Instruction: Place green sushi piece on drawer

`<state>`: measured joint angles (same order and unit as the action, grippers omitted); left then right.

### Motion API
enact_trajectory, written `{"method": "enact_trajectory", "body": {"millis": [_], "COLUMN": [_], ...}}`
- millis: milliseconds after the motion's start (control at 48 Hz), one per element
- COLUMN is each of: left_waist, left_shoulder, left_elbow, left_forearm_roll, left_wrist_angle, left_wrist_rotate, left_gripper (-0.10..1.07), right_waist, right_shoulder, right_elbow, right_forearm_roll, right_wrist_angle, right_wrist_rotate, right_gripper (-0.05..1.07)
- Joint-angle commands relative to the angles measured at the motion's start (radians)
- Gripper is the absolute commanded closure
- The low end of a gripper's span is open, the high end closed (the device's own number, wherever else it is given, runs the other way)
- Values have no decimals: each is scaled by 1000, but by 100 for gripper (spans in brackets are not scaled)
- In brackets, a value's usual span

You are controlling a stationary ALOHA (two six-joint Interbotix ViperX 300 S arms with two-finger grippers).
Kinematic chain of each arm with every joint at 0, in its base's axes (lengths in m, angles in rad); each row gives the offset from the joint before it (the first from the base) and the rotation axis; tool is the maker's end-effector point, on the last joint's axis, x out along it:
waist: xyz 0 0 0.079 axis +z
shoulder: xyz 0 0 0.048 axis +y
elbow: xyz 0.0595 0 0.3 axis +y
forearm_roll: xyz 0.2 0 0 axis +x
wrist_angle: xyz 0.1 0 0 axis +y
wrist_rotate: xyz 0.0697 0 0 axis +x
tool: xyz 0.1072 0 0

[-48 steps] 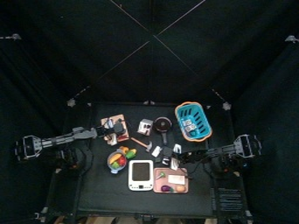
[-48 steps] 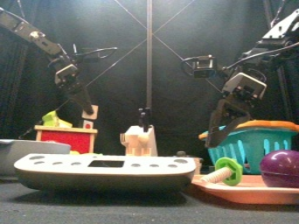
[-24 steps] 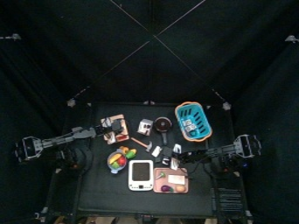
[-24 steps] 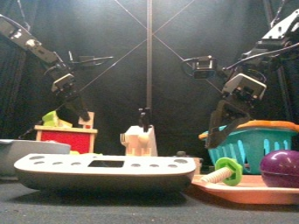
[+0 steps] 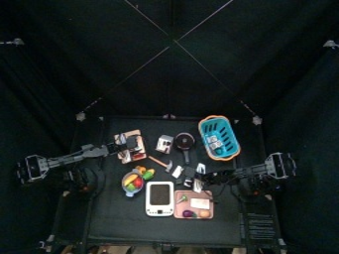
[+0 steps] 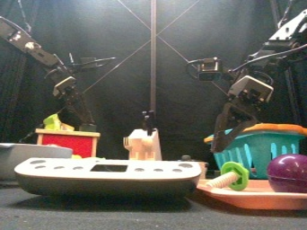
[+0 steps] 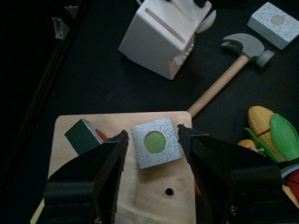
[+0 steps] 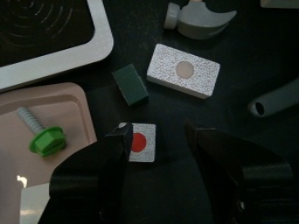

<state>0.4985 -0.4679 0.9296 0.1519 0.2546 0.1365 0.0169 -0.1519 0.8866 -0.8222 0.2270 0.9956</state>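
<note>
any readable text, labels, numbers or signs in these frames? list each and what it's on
None: no words, brands or numbers readable in any view.
White scale: display too blurred to read.
Sushi blocks carry plain coloured dots only: green sushi piece, red-dot block, tan-dot block.

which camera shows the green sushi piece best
The left wrist view: the green sushi piece lies on the wooden drawer top, between the open left gripper. The front view shows only a green bit above the red drawer. The top view is too small to tell; the right wrist view misses it.
</note>
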Motion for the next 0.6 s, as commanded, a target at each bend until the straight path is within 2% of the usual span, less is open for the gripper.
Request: {"method": "enact_trajectory", "body": {"millis": [0,354,458,583], "left_waist": [3,-2,-2,2], "left_shoulder": [-6,-9,-17,-44], "left_elbow": [-14,-9,-15,-40], "left_forearm_roll": [0,-8,-54,-160], "left_wrist_angle": [-8,2,15,63], "left_wrist_rotate": [-2,-3,-5,-5], "left_gripper": [12,12,12,12], "right_waist": [-5,-5,-5,-5], "right_shoulder": [-14,-14,-14,-14], "right_elbow": [-18,-18,-18,-18], "right_forearm_roll": [-2,-2,-2,-2], "right_wrist_angle": [-3,-3,-3,-3], "right_wrist_rotate": [-2,-2,0,-2], "right_gripper": [17,17,17,17]}}
